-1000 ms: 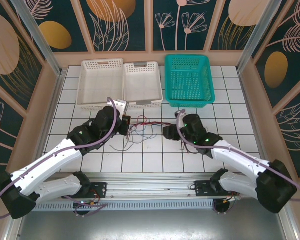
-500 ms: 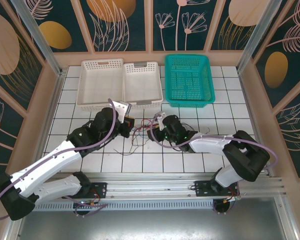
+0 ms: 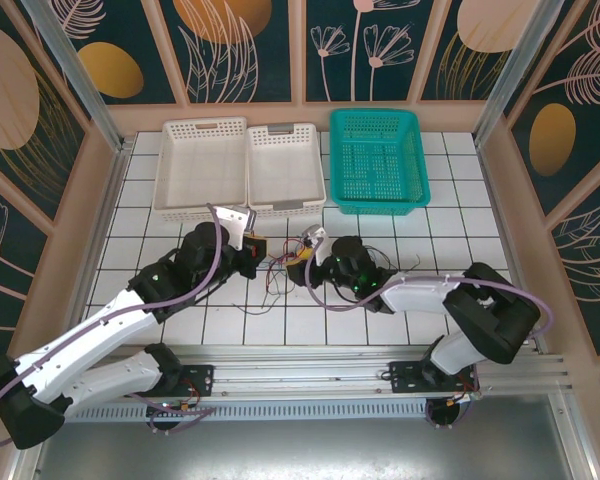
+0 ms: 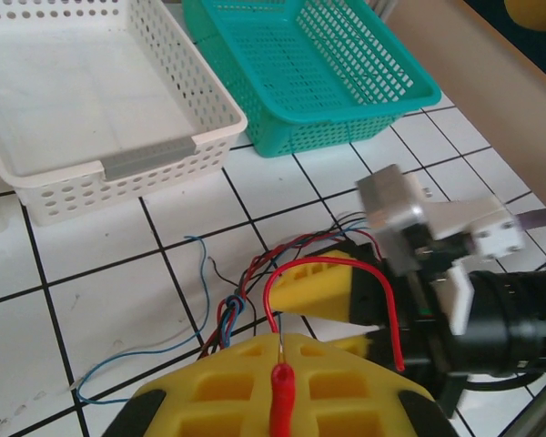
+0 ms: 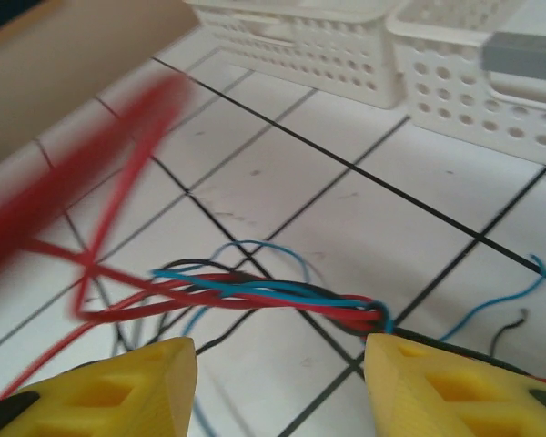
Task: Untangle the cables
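Left fingers (image 4: 255, 357) are clamped shut on a red cable (image 4: 278, 410) (its wire loops upward), while the right fingers (image 5: 109, 387) stand apart holding nothing, the twisted red, black and blue cables (image 5: 282, 296) lie on the tiled counter (image 5: 364, 218) just ahead, and white baskets (image 5: 300, 50) sit beyond.

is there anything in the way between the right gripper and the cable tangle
Nothing visible. In the right wrist view the right gripper is open, and the twisted cables lie on bare tile just ahead of its fingertips. The white baskets sit well beyond them.
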`<move>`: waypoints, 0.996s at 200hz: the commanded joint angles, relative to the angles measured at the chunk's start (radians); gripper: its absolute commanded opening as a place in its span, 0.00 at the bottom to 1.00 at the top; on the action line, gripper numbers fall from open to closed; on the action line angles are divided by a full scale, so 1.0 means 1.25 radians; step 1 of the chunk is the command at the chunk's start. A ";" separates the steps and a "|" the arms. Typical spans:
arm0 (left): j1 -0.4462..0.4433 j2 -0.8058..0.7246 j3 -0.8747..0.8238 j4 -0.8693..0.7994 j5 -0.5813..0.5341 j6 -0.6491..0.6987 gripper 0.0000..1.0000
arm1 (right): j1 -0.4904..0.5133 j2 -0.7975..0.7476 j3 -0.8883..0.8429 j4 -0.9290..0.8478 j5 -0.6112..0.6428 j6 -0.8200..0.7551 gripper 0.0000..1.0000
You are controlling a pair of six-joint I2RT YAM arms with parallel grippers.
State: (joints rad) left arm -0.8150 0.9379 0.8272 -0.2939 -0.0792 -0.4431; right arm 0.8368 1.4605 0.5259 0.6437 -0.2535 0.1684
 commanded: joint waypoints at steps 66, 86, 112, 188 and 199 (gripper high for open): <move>0.004 0.022 -0.006 0.069 0.013 -0.033 0.00 | -0.032 -0.043 0.006 0.086 -0.227 0.192 0.54; 0.005 0.021 -0.004 0.071 0.020 -0.036 0.00 | -0.033 0.004 0.035 0.102 -0.229 0.237 0.54; 0.004 0.014 -0.009 0.072 0.024 -0.039 0.00 | -0.033 0.039 0.051 0.137 -0.213 0.284 0.51; 0.004 0.006 -0.031 0.081 0.029 -0.050 0.00 | -0.039 0.043 0.075 0.127 -0.135 0.295 0.22; 0.004 0.003 -0.032 0.080 0.029 -0.049 0.00 | -0.039 0.044 0.074 0.125 -0.135 0.294 0.17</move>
State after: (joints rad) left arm -0.8150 0.9600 0.7940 -0.2287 -0.0593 -0.4892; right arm 0.7940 1.5085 0.5888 0.7597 -0.4404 0.5308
